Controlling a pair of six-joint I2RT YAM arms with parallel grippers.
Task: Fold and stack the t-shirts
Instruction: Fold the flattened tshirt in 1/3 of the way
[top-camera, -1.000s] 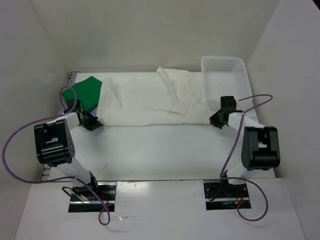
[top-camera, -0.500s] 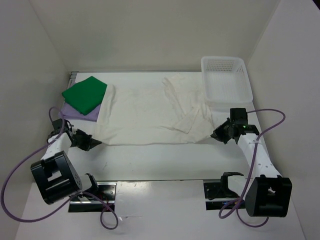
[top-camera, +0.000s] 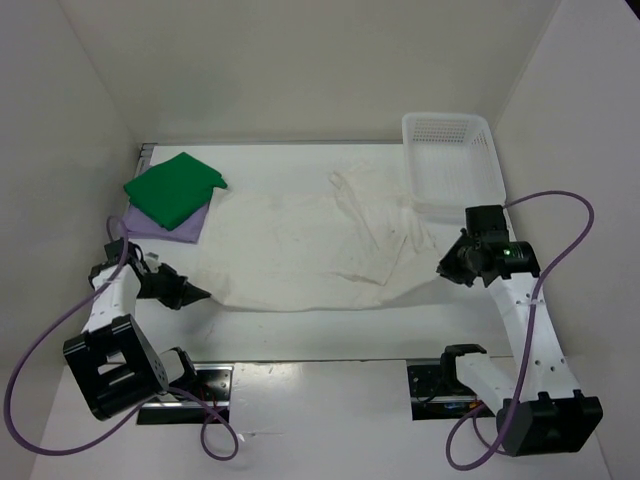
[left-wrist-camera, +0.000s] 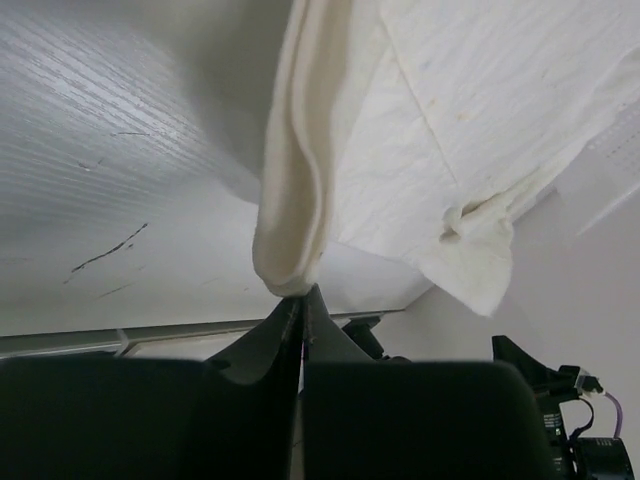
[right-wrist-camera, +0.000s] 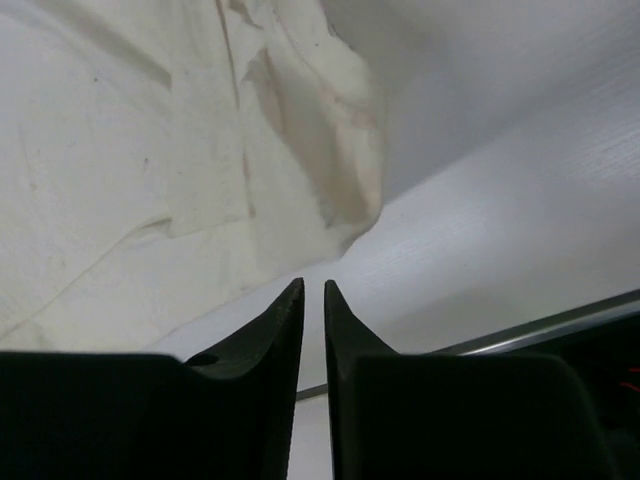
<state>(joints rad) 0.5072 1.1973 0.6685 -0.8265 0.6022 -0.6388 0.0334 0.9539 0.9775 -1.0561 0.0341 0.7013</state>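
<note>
White t-shirt (top-camera: 310, 240): edge pinched in left jaws, just beyond right jaws.

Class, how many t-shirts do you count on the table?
3: green t-shirt folded at far left, lavender t-shirt beneath it, white t-shirt spread across the middle.

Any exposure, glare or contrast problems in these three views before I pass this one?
Top external: even light, but the creamy white t-shirt barely separates from the white table; mild glare on the near ledge. Left wrist: the left pincer is a black silhouette, cloth sharp, shadow beneath it. Right wrist: the right pincer equally underexposed.
</note>
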